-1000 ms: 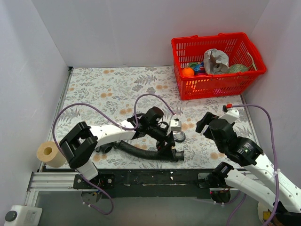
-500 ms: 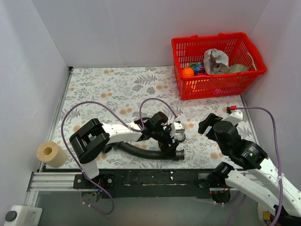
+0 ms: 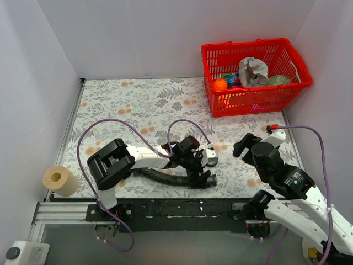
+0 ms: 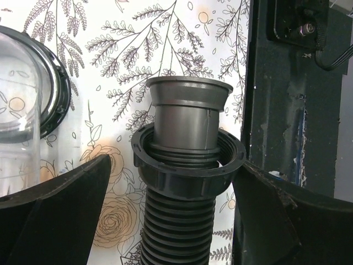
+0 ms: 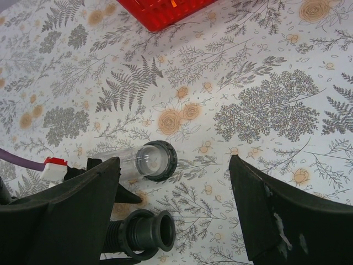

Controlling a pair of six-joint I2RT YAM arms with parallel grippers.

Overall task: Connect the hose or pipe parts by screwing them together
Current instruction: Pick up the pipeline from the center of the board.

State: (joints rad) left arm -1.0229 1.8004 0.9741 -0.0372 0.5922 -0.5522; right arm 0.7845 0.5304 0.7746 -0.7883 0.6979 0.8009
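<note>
I am spreading my left end effector (image 4: 171, 165) wide, released, gripping nothing, with its two dark fingers (image 4: 60, 193) standing on either side of the end of the black ribbed hose (image 4: 175, 234). Whether either finger is touching the hose, I cannot tell. Between them the hose's threaded collar (image 4: 187, 178) is ringing a smooth grey spout (image 4: 185, 118) that is pointing away from my wrist. Just beside that end a clear tube with a black ring (image 5: 148, 161) is lying on the flowered tabletop (image 3: 127, 105). The hose is lying along the near edge of the tabletop, running off to my left. My right end effector (image 3: 242, 146) is hovering above the tabletop well to the right, likewise released and holding nothing. Farther out, a red basket (image 3: 251, 99) is sitting in the far right corner.
</note>
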